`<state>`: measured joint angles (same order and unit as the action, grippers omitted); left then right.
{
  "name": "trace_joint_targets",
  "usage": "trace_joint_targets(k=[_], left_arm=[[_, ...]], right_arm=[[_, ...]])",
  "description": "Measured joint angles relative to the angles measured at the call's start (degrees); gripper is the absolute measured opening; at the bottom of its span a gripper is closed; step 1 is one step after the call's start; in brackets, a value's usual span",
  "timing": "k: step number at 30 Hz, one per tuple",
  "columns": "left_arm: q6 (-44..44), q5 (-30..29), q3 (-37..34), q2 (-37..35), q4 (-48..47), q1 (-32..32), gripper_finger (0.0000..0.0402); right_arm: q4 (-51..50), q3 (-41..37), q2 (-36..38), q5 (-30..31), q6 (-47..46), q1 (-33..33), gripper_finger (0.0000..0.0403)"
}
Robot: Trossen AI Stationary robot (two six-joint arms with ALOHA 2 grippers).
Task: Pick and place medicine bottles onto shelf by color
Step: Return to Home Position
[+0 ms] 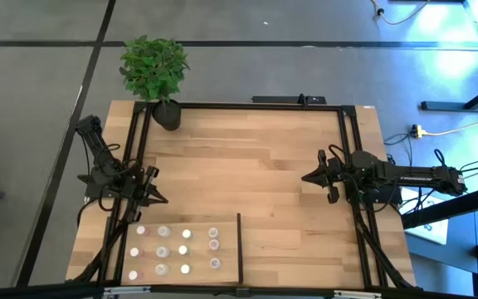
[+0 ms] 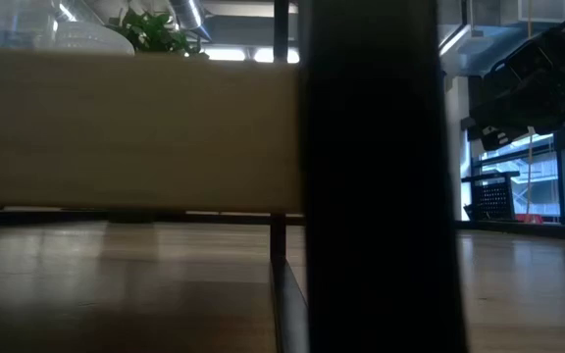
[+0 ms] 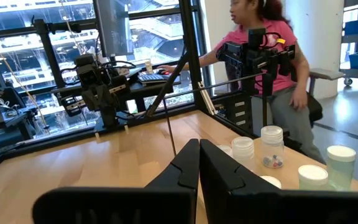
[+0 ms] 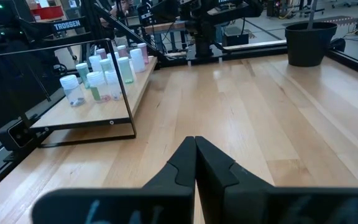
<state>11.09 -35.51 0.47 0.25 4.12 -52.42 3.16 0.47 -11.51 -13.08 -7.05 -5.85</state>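
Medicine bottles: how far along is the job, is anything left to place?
Looks nearly done. About twelve medicine bottles stand in rows on the shelf; none lies loose on the tabletop. Nothing is in hand: the left gripper and right gripper are shut and empty. Probably only parking the arms remains.

1. shelf: lies on the tabletop, on its left side, at the high view's bottom edge.
2. medicine bottles: stand on the shelf in a grid of three rows by four, each apart from the next.
3. divider bar: runs along the shelf's right side, just right of the bottles.
4. plant pot: stands at the tabletop's far left corner, well apart from the shelf.
5. left gripper: hangs just beyond the shelf's far left corner, near the table's left edge.
6. right gripper: hangs over the tabletop's right part, well apart from the shelf and the pot.
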Motion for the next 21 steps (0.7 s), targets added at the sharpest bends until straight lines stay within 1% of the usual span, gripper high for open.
trace_joint_targets(k=[14,21], left_arm=[[-0.02,0.00,0.00,-0.02,0.00,0.00,0.0030],[0.00,0.00,0.00,-0.02,0.00,0.00,0.0026]], right_arm=[[0.00,0.00,0.00,0.00,0.00,-0.02,0.0006],[-0.01,0.00,0.00,0.00,0.00,-0.02,0.0006]])
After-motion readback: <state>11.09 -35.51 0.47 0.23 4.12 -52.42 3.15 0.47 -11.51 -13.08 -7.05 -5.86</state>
